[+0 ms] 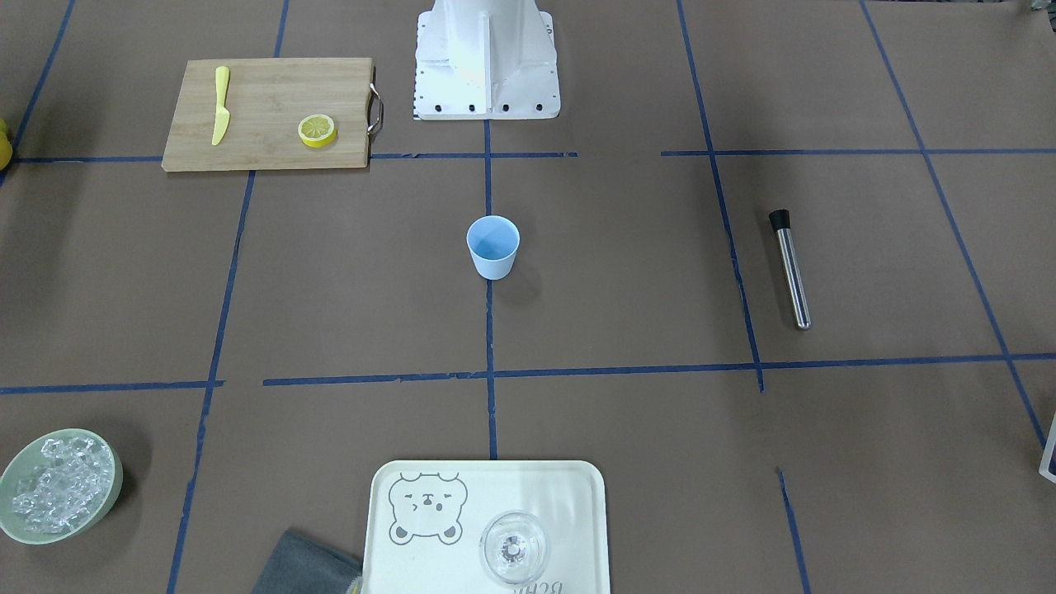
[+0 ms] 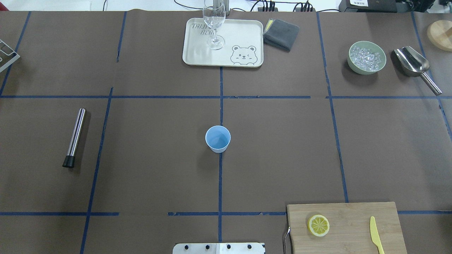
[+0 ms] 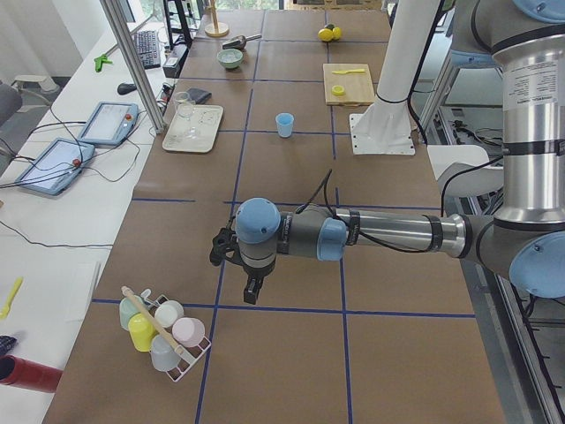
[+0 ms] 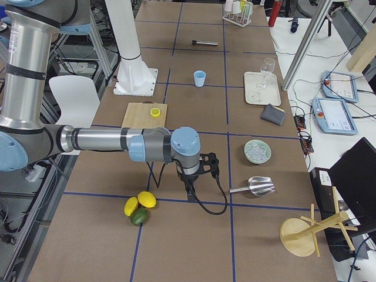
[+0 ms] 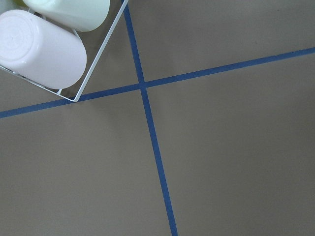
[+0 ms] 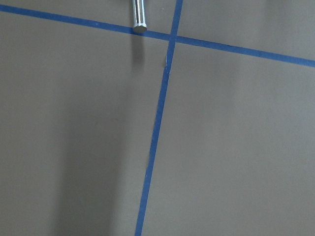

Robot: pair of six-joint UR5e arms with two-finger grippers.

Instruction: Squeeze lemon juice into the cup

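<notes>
The lemon [image 2: 318, 225] is lying flat on the board [image 2: 353, 218], near the knife [image 2: 375, 240] but not touching it. The cup [image 2: 218, 139] is standing upright at the centre of the desk [image 2: 141, 158], well apart from the board. The left tool [image 3: 251, 293] is hanging above the desk near a rack [image 3: 163, 331]. The right tool [image 4: 190, 191] is hanging near three whole fruits [image 4: 140, 207]. Whether either tool is spread or pressed together cannot be told.

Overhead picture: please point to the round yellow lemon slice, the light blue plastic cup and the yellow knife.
Round yellow lemon slice [image 2: 318, 225], overhead view, centre of its face.
Light blue plastic cup [image 2: 218, 138], overhead view, inner bottom.
Yellow knife [image 2: 375, 235], overhead view, mid-length.
</notes>
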